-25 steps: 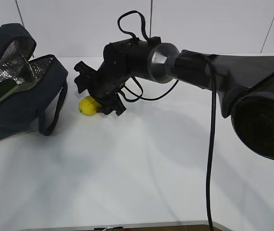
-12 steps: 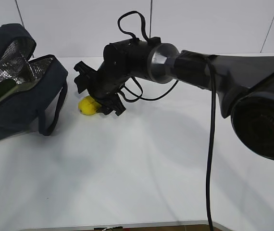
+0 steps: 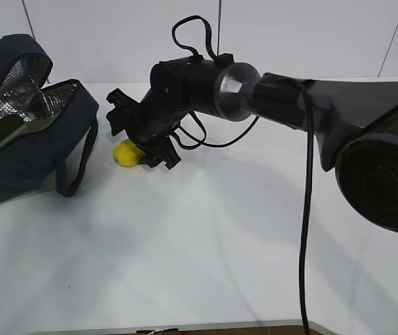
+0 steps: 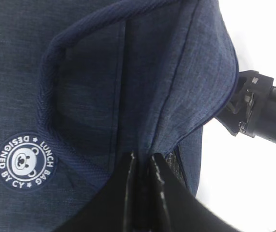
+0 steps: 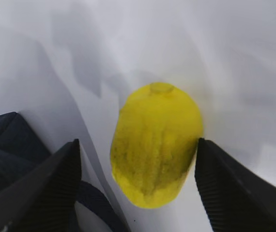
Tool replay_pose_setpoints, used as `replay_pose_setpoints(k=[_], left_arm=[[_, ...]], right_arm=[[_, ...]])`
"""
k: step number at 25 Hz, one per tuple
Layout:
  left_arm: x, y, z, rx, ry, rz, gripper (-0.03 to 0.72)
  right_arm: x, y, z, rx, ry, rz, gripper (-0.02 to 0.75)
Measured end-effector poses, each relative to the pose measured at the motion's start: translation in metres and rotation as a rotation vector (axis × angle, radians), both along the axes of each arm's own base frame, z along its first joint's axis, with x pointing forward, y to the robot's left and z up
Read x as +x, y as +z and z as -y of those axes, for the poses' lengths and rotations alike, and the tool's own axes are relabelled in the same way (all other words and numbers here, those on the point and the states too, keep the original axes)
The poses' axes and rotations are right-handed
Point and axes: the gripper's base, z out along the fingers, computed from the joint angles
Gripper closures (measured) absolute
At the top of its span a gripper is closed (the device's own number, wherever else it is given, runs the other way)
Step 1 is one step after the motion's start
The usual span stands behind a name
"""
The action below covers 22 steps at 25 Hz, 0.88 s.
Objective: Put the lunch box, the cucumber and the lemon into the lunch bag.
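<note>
- One lunch bag (image 3: 24, 118) lies open at the table's (image 3: 220, 237) left edge, foil lining showing.
- Right gripper (image 5: 138, 169) stands wide, straddling the lemon (image 5: 155, 145); one finger seems to touch it.
- Left gripper (image 4: 143, 166) pinches the bag's fabric, jaws nearly together.

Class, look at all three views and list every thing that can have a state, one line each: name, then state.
lunch bag: unzipped, lid flap up, foil lining showing.
lemon: lying on the table, between the open jaws, not gripped.
right gripper: open, one finger either side of the lemon.
left gripper: shut on the lunch bag's edge fabric.
</note>
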Motion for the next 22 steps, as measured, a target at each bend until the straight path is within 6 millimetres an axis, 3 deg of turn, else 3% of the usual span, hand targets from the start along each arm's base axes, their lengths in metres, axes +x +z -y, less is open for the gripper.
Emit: replay_pose_setpoints(k=[22], left_arm=[[-0.0002,0.0,0.0001,0.001,-0.005,0.001,0.677]], right_arm=[[0.0002,-0.0089,-0.0004,-0.008,-0.001,-0.016,0.157]])
